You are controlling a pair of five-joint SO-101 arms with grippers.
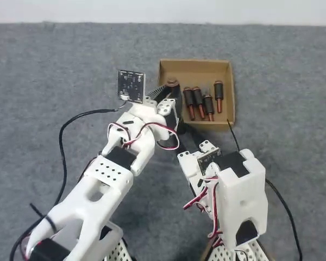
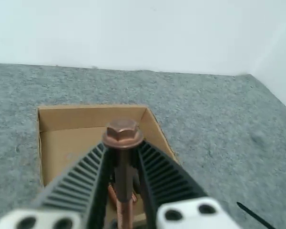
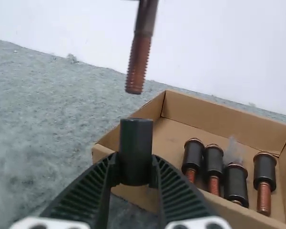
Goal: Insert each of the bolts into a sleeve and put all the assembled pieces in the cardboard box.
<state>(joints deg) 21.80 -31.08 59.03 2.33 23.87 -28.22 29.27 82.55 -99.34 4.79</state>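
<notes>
Meeting white wall point(image 1: 163, 10), carpet point(image 1: 54, 65) under box point(image 1: 194, 63)

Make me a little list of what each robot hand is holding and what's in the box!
left gripper: shut on a copper bolt
right gripper: shut on a black sleeve, held upright
bolt and sleeve: the bolt's threaded end hangs just above the sleeve, not yet inside
cardboard box: holds four assembled pieces lying side by side
pieces left to assemble: the one in the grippers, as far as shown
</notes>
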